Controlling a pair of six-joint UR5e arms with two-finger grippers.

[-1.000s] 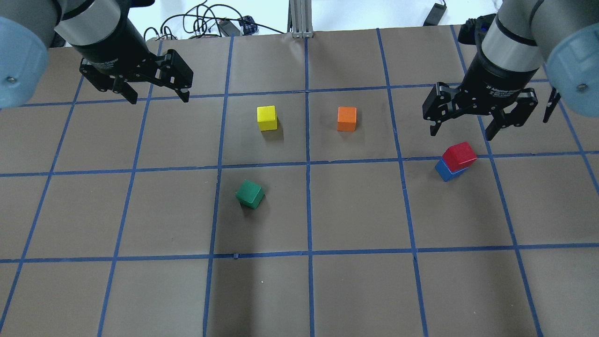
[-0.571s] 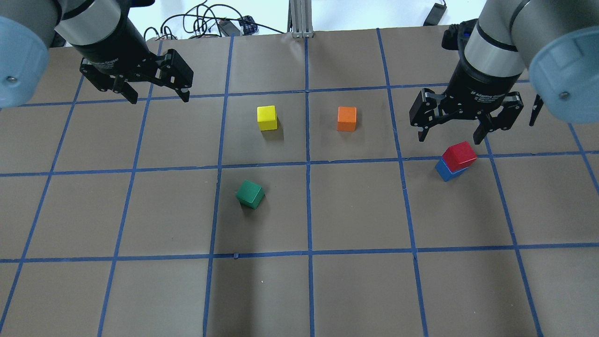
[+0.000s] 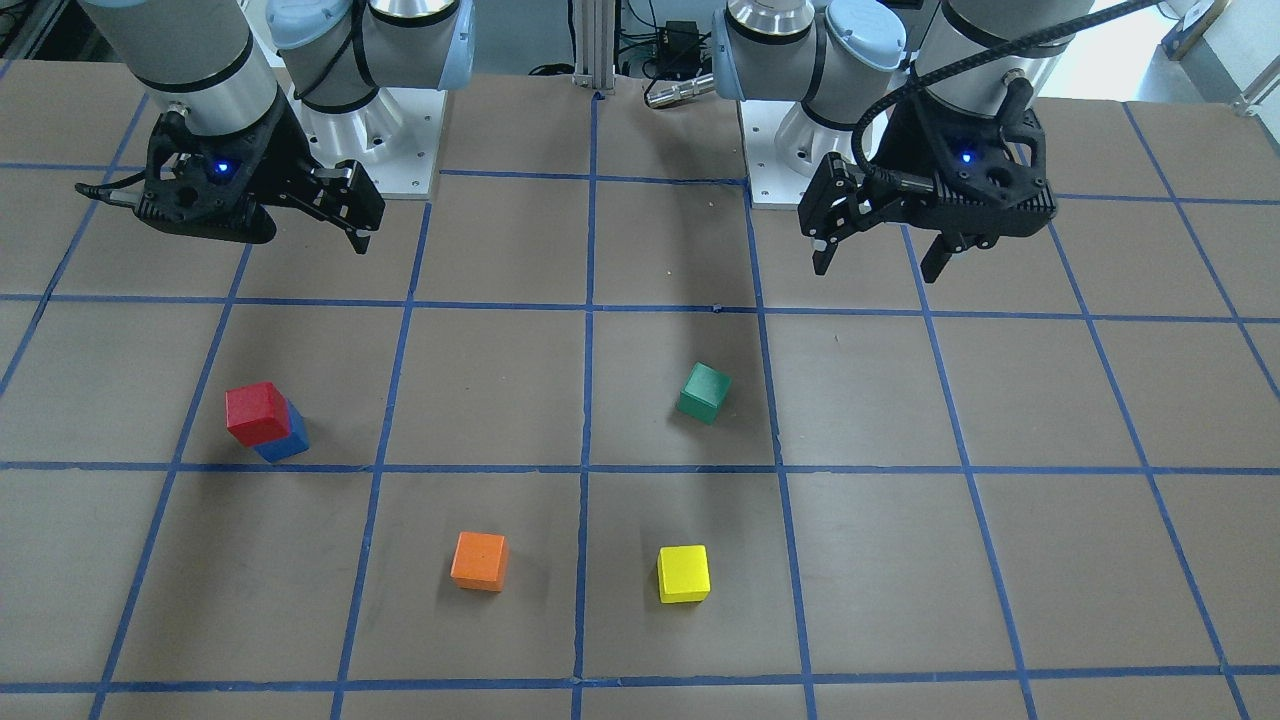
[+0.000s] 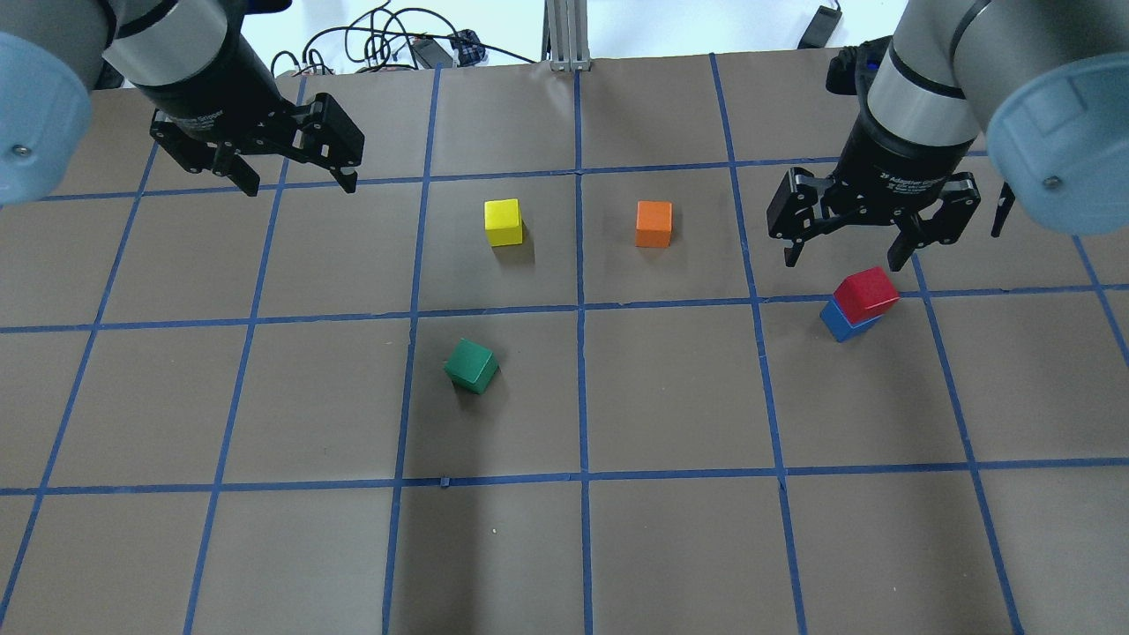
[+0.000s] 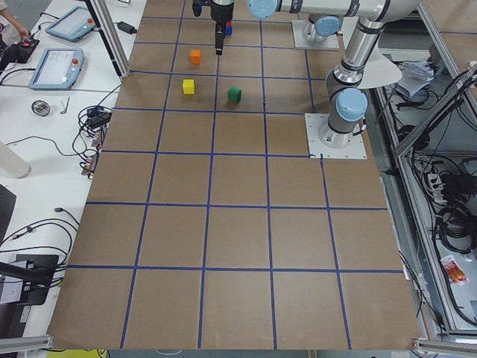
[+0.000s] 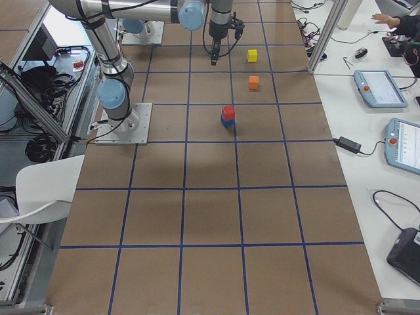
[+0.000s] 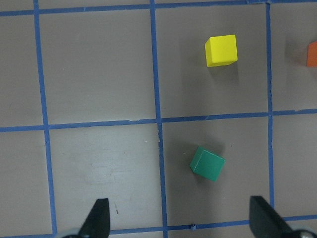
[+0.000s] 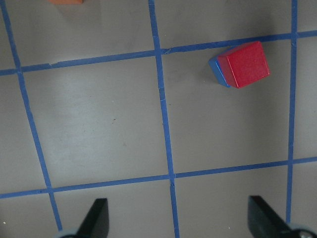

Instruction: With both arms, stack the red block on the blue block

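The red block [image 4: 867, 291] sits on top of the blue block [image 4: 842, 324], turned a little against it, in the right half of the table. The stack also shows in the front view, red block [image 3: 257, 412] over blue block [image 3: 290, 440], and in the right wrist view, red block [image 8: 243, 64] over blue block [image 8: 216, 72]. My right gripper [image 4: 841, 262] is open and empty, raised just beyond the stack and apart from it. My left gripper [image 4: 300, 187] is open and empty, raised over the far left.
A yellow cube [image 4: 503, 222] and an orange cube [image 4: 654, 224] sit on the far middle squares. A green cube [image 4: 471, 366] sits turned near the centre, below my left gripper's view [image 7: 207, 164]. Blue tape lines grid the brown table.
My right gripper has shifted left in the overhead view, still open and empty. The red-on-blue stack and my left arm have not moved.
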